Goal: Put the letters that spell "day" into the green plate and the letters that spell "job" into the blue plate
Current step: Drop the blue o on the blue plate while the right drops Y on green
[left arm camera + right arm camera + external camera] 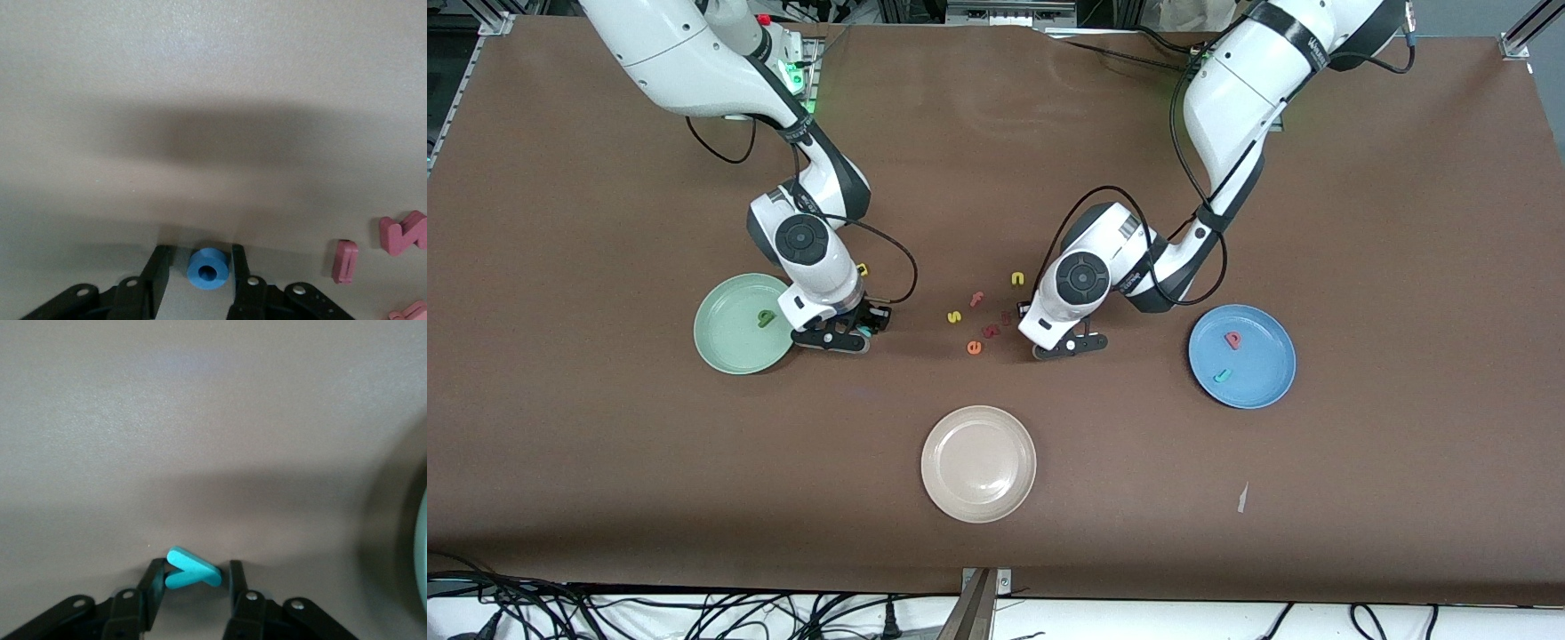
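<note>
I had the left gripper (199,277) closing on the blue o (208,269) and the right gripper (193,583) closing on the light blue y (191,569), both low on the table (605,462), so each next needed lifting to its plate: blue plate (1272,378), green plate (725,351).

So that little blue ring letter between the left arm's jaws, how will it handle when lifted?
The blue o looks thick and solid, so probably stiff. It is tiny, likely light. Its round outline could let it roll or twist out of flat jaws.

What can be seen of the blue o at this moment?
The blue o is a small, thick matte ring with a round hole, seemingly foam or plastic. It lies flat on the brown table, between the fingers of the left tool, which stand close on both sides. Reddish letters lie beside it, apart.
</note>
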Controlling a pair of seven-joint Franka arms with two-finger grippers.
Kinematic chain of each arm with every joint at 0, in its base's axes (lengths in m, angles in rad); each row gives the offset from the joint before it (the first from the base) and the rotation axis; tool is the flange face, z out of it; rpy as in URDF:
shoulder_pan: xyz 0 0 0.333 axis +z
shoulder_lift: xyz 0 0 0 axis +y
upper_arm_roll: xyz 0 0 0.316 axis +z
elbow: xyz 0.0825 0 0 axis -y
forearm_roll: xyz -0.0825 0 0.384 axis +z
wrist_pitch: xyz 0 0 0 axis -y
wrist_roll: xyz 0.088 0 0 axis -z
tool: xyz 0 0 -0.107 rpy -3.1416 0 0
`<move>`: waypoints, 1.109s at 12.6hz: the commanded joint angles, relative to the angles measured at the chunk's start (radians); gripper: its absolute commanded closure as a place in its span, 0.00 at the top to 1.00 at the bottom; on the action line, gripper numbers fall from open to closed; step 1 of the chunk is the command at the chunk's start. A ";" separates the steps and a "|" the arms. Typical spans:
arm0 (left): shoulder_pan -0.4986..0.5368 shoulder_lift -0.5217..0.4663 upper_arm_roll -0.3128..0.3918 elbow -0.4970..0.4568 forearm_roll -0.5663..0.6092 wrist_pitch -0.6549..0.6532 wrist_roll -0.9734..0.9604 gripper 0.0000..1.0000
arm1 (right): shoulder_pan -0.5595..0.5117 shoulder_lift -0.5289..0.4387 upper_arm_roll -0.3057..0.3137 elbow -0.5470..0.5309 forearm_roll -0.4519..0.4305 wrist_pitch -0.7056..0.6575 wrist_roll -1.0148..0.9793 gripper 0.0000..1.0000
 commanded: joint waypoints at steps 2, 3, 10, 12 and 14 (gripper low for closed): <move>-0.015 0.010 0.006 -0.009 0.022 0.012 -0.023 0.09 | 0.005 0.009 -0.013 0.008 -0.027 0.008 -0.002 0.35; -0.015 0.010 0.007 -0.009 0.022 0.011 -0.023 0.09 | 0.003 0.006 -0.013 0.008 -0.026 0.008 -0.010 0.32; 0.057 -0.087 0.013 0.010 0.227 -0.143 0.023 0.07 | -0.067 -0.115 -0.032 -0.030 -0.016 -0.098 -0.178 0.32; 0.100 -0.115 0.018 0.010 0.238 -0.201 0.167 0.07 | -0.107 -0.193 -0.032 -0.087 -0.007 -0.115 -0.291 0.32; 0.189 -0.150 0.016 0.009 0.240 -0.259 0.361 0.08 | -0.185 -0.264 -0.027 -0.156 -0.009 -0.138 -0.371 0.32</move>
